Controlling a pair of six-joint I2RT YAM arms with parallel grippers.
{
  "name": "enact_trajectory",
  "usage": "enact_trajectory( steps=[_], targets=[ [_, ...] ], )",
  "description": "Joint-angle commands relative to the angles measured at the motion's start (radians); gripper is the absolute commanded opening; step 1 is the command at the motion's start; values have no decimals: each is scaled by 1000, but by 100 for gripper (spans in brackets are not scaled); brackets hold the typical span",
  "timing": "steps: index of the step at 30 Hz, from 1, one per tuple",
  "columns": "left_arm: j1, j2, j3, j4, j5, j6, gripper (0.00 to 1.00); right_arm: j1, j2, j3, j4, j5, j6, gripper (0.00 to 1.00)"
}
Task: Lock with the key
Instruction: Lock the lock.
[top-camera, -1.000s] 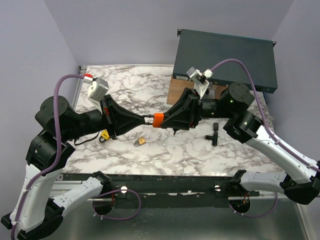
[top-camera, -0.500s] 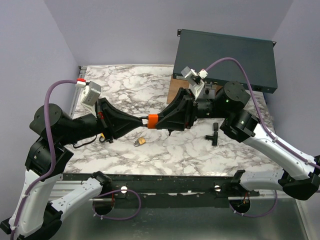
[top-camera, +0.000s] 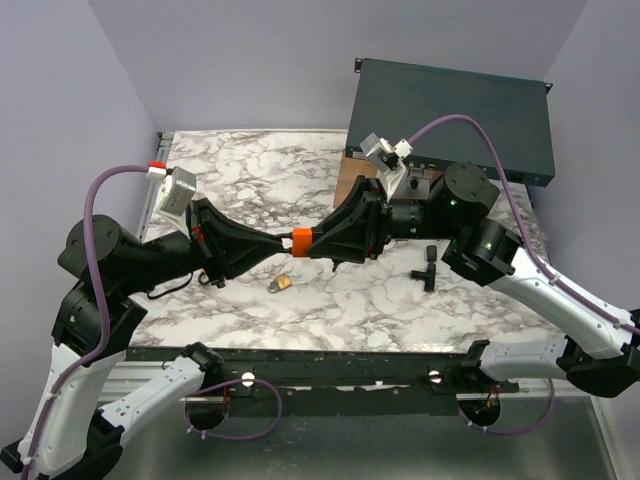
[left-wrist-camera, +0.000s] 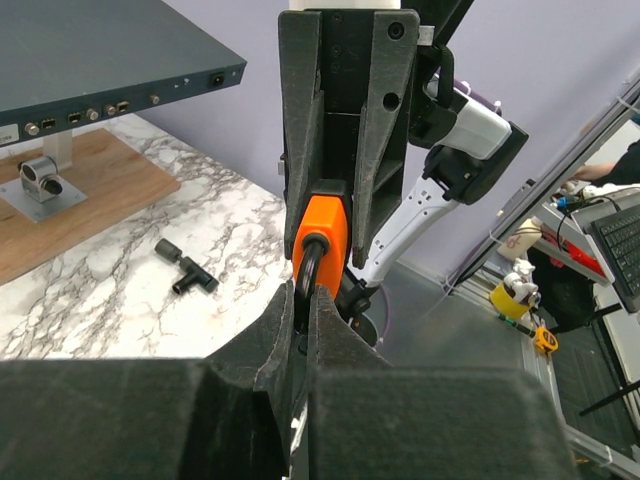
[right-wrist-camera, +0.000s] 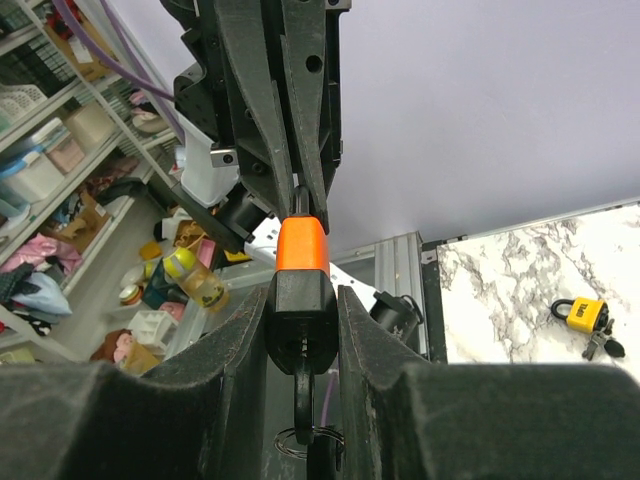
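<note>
Gripping the orange-and-black plastic padlock (top-camera: 301, 239) in mid-air above the white marble-patterned table (top-camera: 300, 160), the two arms meet tip to tip. The right gripper (right-wrist-camera: 302, 300) is clenched on the padlock's black body, a finger flat against each side, which steadies the lock. The left gripper (left-wrist-camera: 302, 296) is pinched tight on the thin black metal shackle (left-wrist-camera: 308, 262) where it enters the orange end. That looks like a hold for pressing the shackle home against the braced body.

A dark stem with a thin wire key ring (right-wrist-camera: 298, 438) hangs from the end of the body nearest the right wrist. I judge this to be the key sitting in its keyhole, though the view is too cramped to be sure. Neither gripper is free to turn it, so one would have to let go first.

On the table, well apart from the held lock, lie a yellow padlock with a bunch of keys (top-camera: 209, 270), a small brass-coloured padlock (top-camera: 281, 284) and a black T-shaped piece (top-camera: 428, 267).

No open container shows on the table. The dark blue-grey metal rack case (top-camera: 450, 118) at the far right is closed, so its contents are hidden. Just in front of it is a brown wooden board (left-wrist-camera: 90, 195) carrying a small metal lock fitting (left-wrist-camera: 40, 175).
</note>
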Motion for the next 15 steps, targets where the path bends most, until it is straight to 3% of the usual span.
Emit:
enact_trajectory(
  steps=[1,15],
  targets=[
    [-35,56,-58,-29,37,-17,0,62,60,37,70,93,-15,1],
    [-68,53,-52,-26,-27,-5,0,75,51,41,27,146,-43,1]
  ],
)
